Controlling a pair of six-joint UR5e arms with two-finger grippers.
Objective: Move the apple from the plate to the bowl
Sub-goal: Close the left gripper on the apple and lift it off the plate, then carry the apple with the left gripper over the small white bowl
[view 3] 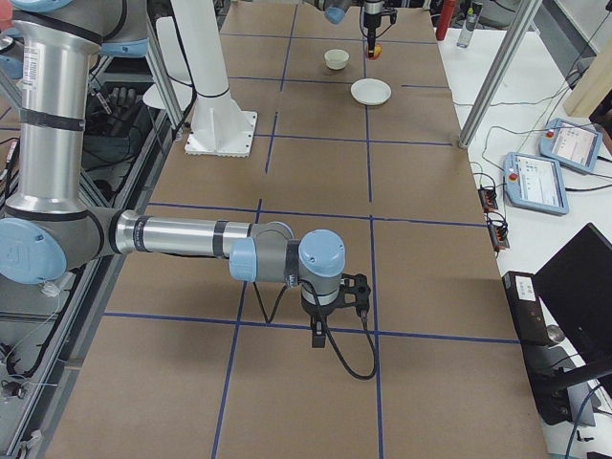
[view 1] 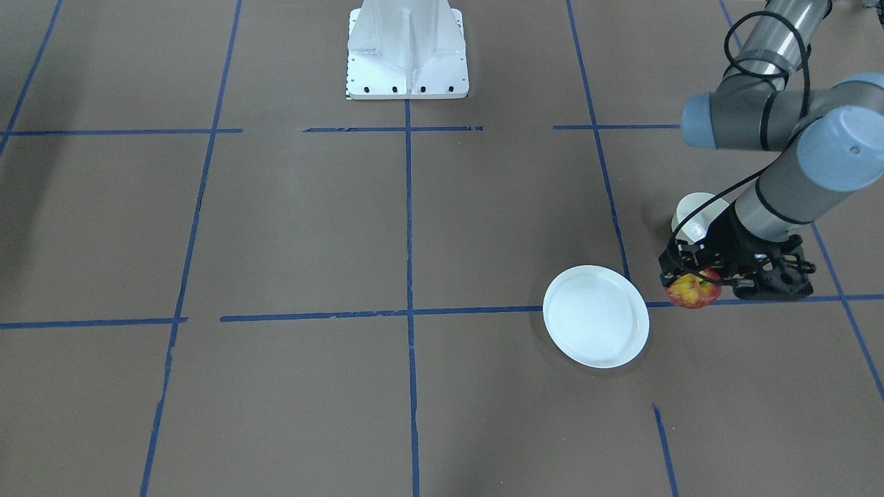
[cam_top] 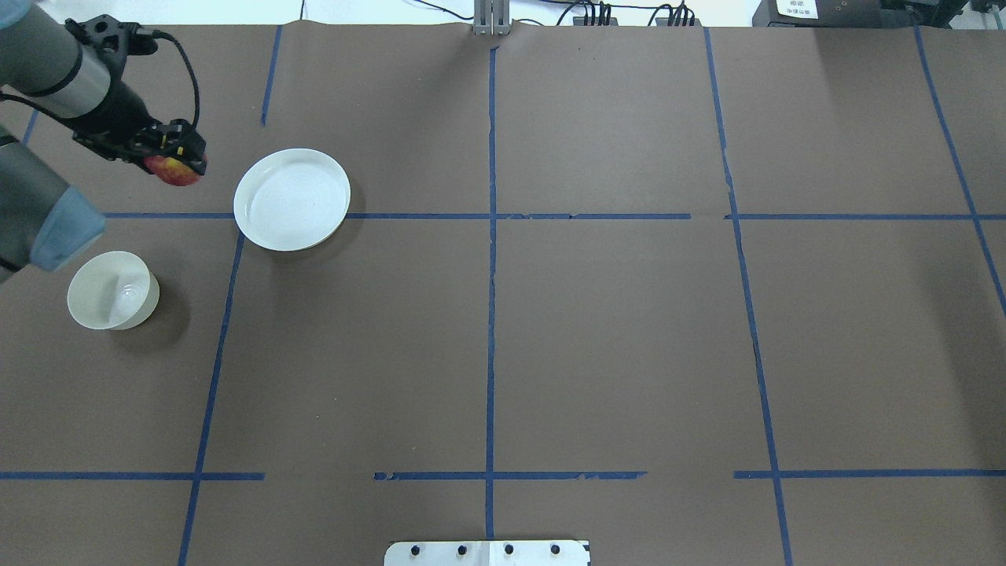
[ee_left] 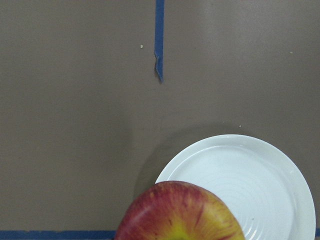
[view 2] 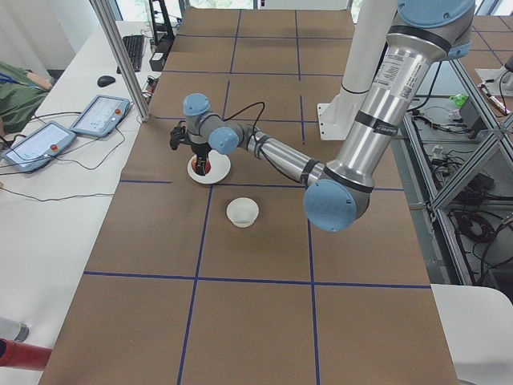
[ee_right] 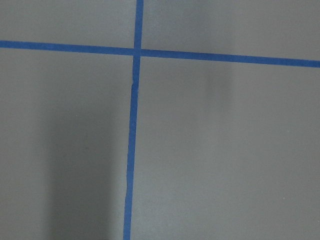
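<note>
My left gripper (cam_top: 174,163) is shut on the red and yellow apple (cam_top: 176,170) and holds it above the table, to the left of the white plate (cam_top: 291,198). The plate is empty. In the front-facing view the apple (view 1: 693,291) hangs between the plate (view 1: 595,316) and the cream bowl (view 1: 696,209), which the arm partly covers. The bowl (cam_top: 112,289) is empty and stands nearer the robot. The left wrist view shows the apple (ee_left: 182,212) at the bottom edge over the plate's rim (ee_left: 260,175). My right gripper (view 3: 321,330) hovers far off over the table; I cannot tell whether it is open or shut.
The brown table (cam_top: 597,330) carries a grid of blue tape lines. The white robot base (view 1: 407,52) stands at the table's middle edge. The right wrist view shows only table and tape.
</note>
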